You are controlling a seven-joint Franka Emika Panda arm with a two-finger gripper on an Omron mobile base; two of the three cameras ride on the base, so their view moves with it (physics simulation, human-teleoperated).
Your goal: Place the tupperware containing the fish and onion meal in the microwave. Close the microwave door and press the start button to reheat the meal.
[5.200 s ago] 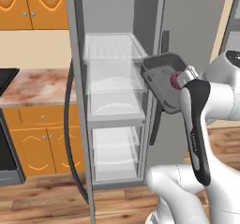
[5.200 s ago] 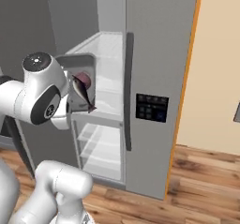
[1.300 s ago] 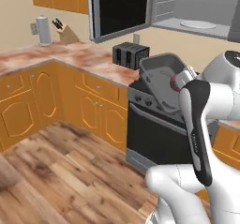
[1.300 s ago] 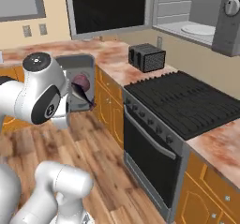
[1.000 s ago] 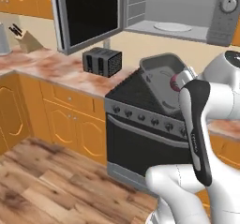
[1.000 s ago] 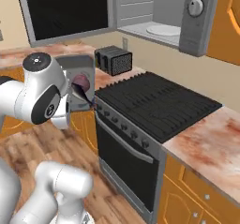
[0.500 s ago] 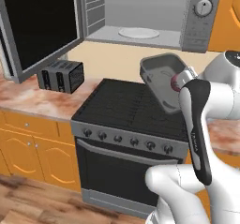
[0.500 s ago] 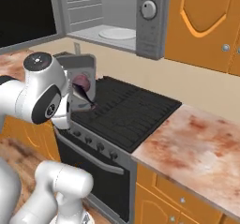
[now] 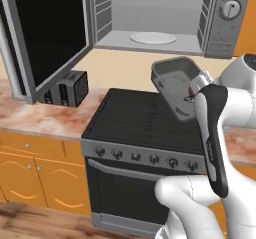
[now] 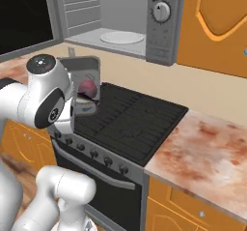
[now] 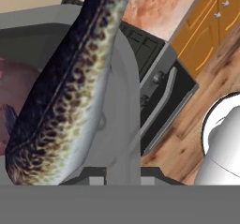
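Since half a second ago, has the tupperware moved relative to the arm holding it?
No. The tupperware sits at the same spot against the robot's white forearm; the base drove, so the microwave and stove shifted in view instead.

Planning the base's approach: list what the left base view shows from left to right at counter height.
Open microwave door → toaster → black stove → tupperware held above the stove → robot arm.

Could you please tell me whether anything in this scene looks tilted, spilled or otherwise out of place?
The tupperware is carried steeply tilted above the stove, not level. The red onion and the spotted fish lie against its lower side, so they might slide out. Nothing has spilled. The microwave door stands open, as the task requires.
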